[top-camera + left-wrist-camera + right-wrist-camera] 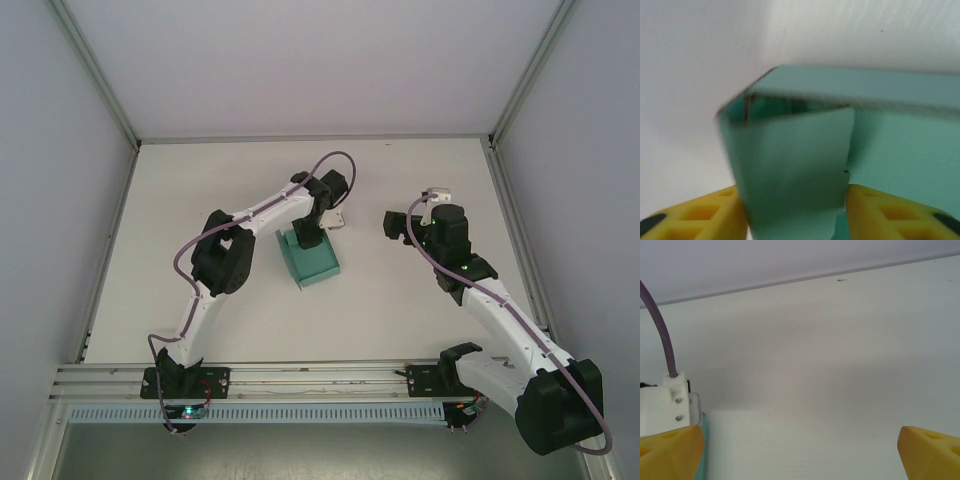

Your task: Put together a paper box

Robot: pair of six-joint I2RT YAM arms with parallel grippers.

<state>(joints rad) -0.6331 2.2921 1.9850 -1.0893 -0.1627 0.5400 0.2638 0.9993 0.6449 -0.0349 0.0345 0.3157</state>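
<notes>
White table [400, 300] (pale walls [60, 200]) bears paper box [310, 262], seemingly part-folded.

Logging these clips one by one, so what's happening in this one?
The left claw is at the teal paper box mid-table, its yellow fingers either side of a flap; whether it grips the flap is unclear. The right claw hangs open over bare table to the right, holding nothing.

White table [200, 200] is carrying one teal-green paper box [312, 262], lying flat on it right under the left gripper [305, 237], well left of the right gripper [391, 226].
</notes>
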